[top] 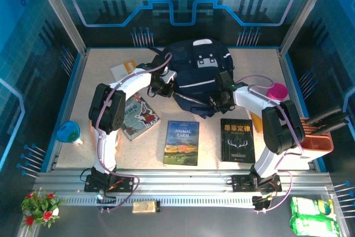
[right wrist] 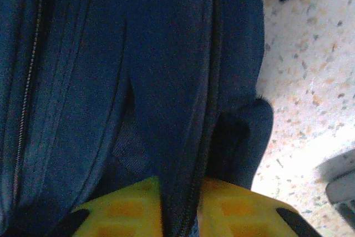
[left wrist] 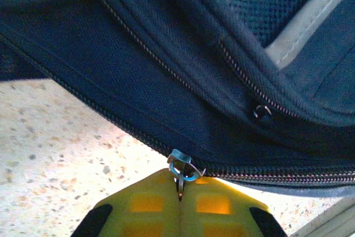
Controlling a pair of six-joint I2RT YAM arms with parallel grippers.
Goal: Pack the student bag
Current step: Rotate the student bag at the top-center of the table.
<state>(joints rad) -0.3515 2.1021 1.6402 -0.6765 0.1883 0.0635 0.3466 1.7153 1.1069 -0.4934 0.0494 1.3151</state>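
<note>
Student bag (top: 197,73) lay at the far middle of the worktop (top: 260,62), grey-white patches up, with both arms reaching in to its near edge. The stretch of main zip seen from the left wrist was closed.

Left fingers (left wrist: 138,215): together, clamped on the metal zip pull (left wrist: 180,169) at the bag's left side, with the pull's ring just above the pads.

Right fingers (right wrist: 122,212): closed down on a fold of the bag's navy fabric at its near right side (the cloth ran straight between the two pads; how firm the pinch was, could not tell).

Judged step: opening the main zip, before anything goes in. The Animal Farm book (top: 182,142) and the black book (top: 237,140) lay flat on the near side of the bag, not yet packed.

Notes for doing it well:
- Draw the pull along the line of the teeth, not outward; the pull is thin and would likely slip from the pads under a sideways tug
- Use the right-hand pinch as the anchor, keeping the cloth taut so the soft fabric does not bunch ahead of the pull
- Follow the track's curve round the bag; go slowly
- If the whole bag drags over the worktop, tension is lost; re-anchor
- Open wide enough for a book laid flat
</note>
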